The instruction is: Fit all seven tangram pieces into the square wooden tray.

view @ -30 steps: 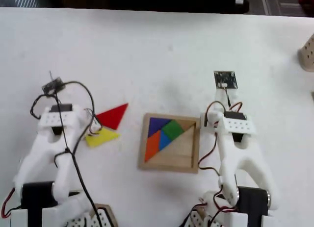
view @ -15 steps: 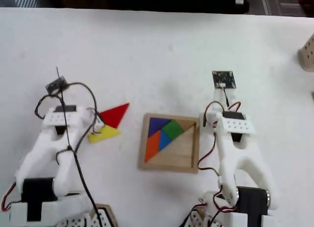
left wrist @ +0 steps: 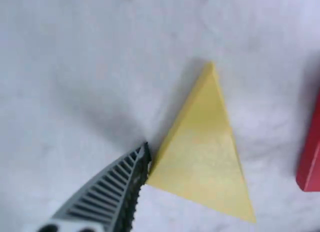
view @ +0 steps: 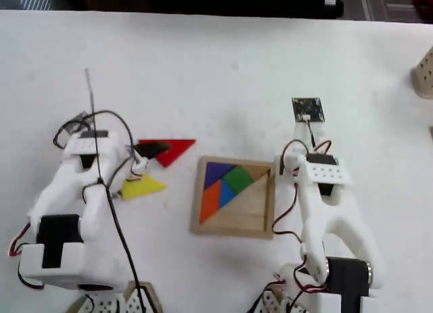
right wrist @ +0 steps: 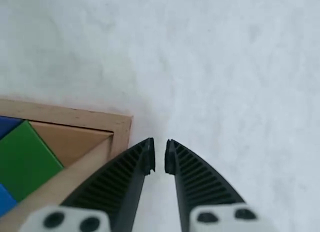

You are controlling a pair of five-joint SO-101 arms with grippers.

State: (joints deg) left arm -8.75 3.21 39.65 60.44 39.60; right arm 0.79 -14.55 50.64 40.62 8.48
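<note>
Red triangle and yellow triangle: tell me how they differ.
The red triangle looks larger than the yellow triangle. In the high view the red triangle lies farther up the table, level with the wooden tray's far edge; the yellow triangle lies lower, level with its middle. Both lie flat on the table, outside the tray, to its left.

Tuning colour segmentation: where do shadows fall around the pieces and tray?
Left wrist view: a soft grey shadow hugs one edge of the yellow triangle. Right wrist view: faint shade on the table beside the corner of the tray. High view: even light, no glare.
</note>
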